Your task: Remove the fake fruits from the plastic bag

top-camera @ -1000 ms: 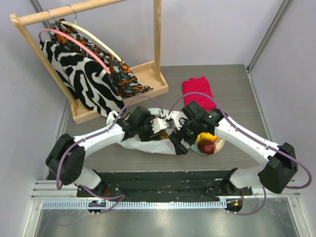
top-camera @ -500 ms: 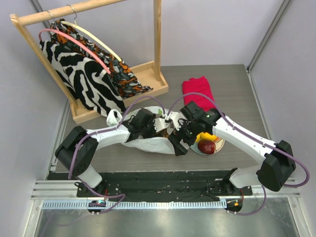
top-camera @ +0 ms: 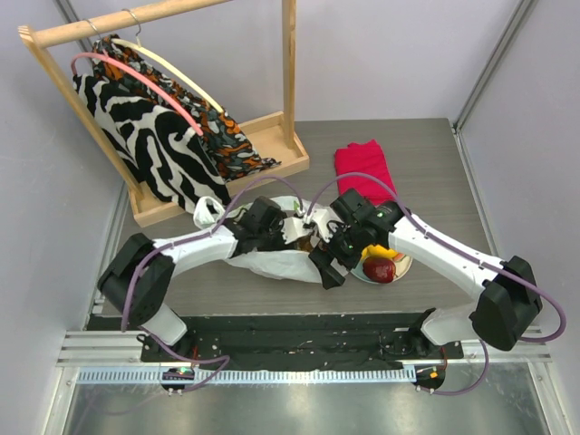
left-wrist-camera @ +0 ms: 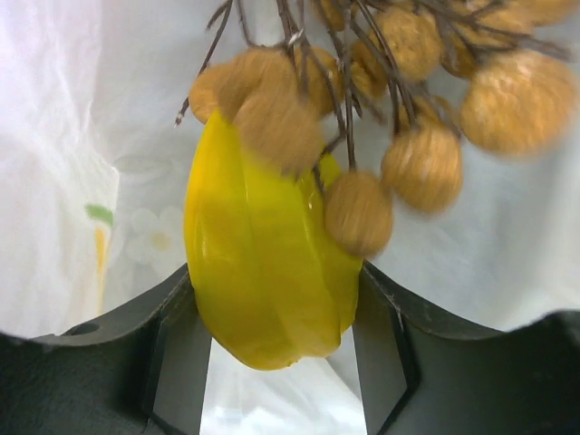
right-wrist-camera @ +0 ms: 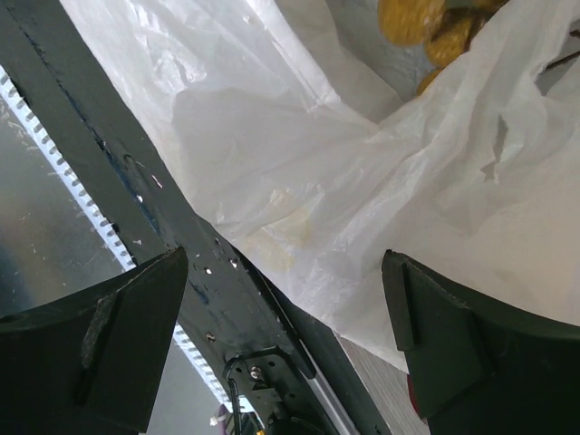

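Mid-extraction: inside the thin, crinkly white plastic bag (top-camera: 272, 265) on the grey counter (top-camera: 426, 163), the left claw (left-wrist-camera: 276, 308) clamps a glossy, ridged yellow fruit (left-wrist-camera: 263, 263) by its flanks. A twiggy cluster of matte brown balls (left-wrist-camera: 426, 163) hangs against it. The right claw (right-wrist-camera: 285, 308) stands wide open over the bag's near edge, holding nothing. A dark red apple (top-camera: 379, 270) sits on a plate (top-camera: 407, 263) beside the bag. The next move is probably to lift the yellow fruit clear without snagging the stems or dragging the film.

a wooden clothes rack (top-camera: 289, 63) holds patterned garments (top-camera: 154, 136) at far left, a folded red cloth (top-camera: 362, 168) nearby
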Robot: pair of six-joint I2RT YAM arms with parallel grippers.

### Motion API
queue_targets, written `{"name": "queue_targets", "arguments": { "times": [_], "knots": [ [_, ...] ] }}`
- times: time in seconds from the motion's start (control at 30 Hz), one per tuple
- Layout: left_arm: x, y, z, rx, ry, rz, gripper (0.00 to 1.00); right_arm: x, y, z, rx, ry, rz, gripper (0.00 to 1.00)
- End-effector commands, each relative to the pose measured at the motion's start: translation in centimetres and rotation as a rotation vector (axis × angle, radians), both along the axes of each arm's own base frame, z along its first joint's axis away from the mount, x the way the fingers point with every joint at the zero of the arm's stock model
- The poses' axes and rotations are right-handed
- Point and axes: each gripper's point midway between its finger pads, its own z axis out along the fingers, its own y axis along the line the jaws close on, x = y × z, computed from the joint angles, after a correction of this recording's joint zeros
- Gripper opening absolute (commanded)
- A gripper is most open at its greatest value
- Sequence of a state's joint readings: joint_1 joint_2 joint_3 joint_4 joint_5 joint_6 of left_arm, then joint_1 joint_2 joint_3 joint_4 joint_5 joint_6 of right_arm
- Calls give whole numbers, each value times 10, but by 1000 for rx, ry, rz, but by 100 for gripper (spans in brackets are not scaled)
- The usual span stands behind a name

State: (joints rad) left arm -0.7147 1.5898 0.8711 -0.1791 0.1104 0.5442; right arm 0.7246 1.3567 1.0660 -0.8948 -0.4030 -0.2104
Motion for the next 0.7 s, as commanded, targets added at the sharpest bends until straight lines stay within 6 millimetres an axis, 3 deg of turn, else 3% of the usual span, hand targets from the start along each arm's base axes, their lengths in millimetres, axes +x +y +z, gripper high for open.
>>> {"name": "queue_targets", "arguments": {
  "times": [0.0, 0.07, 0.23, 0.37, 0.43, 0.53, 0.67],
  "knots": [
    [-20, -17, 85, -196, 9, -51, 0, 8, 4, 0, 0, -36, 17, 98],
    [-29, -17, 111, -246, -9, -70, 0, 8, 3, -2, -5, -33, 16, 98],
    [-59, -17, 133, -275, 95, -138, 0, 12, 4, -2, -10, -40, 14, 99],
    [-62, -13, 141, -254, 137, -107, 0, 21, 5, -5, -22, -49, 19, 100],
    [-48, -11, 144, -246, 142, -17, 0, 31, 9, 2, -21, -86, 26, 100],
    [-22, -3, 154, -308, 109, 120, 0, 40, 15, 20, 0, -117, 65, 100],
    [-13, 8, 148, -323, 85, 170, 0, 55, 15, 89, 112, -231, 97, 100]
  ]
}}
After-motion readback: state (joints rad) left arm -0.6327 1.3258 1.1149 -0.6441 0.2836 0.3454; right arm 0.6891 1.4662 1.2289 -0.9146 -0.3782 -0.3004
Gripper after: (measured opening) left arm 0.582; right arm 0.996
